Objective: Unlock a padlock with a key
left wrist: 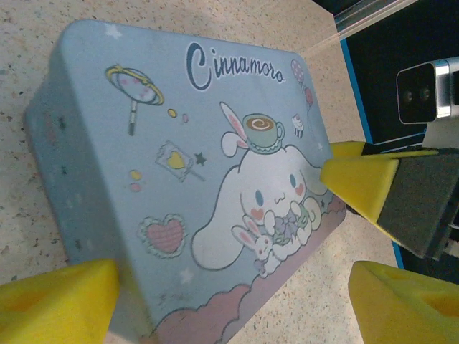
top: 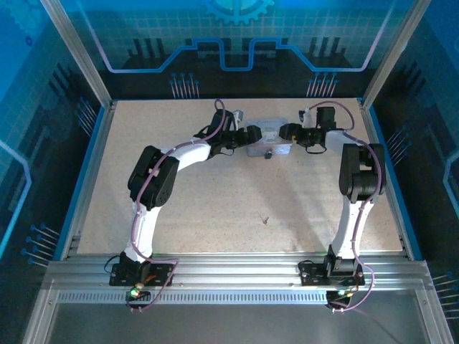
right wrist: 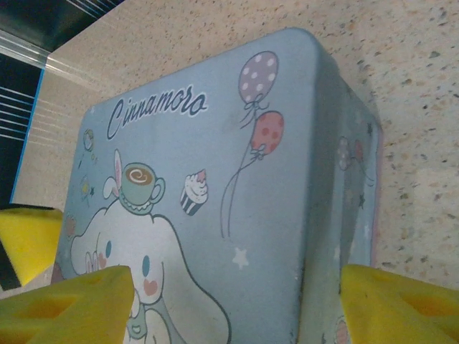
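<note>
Left tool (top: 252, 134) near tiny dark padlock (top: 267, 153)

The top external camera looks down from high behind the arm bases (top: 143, 272), taking in the whole counter (top: 215, 208) from afar. Each wrist camera sits very close over the tin box (top: 267, 140). The left tool (left wrist: 229, 308) views it from one end, the right tool (right wrist: 237, 308) from the opposite end. All three views share that box.
</note>
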Motion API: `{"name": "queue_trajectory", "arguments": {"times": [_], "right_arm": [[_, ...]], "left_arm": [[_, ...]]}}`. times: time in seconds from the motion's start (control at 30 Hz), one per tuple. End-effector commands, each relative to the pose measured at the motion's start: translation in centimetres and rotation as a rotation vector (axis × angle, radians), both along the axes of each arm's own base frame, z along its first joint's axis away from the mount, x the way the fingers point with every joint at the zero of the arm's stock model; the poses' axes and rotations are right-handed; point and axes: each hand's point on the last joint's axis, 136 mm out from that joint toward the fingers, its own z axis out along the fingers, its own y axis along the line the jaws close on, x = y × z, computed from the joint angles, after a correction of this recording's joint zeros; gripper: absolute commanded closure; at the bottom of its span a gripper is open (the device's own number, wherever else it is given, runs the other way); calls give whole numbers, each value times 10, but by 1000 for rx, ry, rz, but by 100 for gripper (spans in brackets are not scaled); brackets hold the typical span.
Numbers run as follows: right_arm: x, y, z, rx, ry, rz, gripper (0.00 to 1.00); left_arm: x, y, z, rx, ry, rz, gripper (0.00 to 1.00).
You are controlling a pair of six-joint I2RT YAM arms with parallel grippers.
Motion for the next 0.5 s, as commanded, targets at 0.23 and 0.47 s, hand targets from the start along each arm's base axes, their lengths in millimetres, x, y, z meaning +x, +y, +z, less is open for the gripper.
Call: {"name": "queue_trajectory", "arguments": {"times": [0.23, 0.47], "right_arm": [[-21, 46, 22, 48, -27, 104, 24], [-41, 82, 26, 74, -22, 140, 24]], "left_arm": [[-8, -3, -2, 34, 5, -48, 15], [-20, 11, 7, 48, 22, -62, 15]]}}
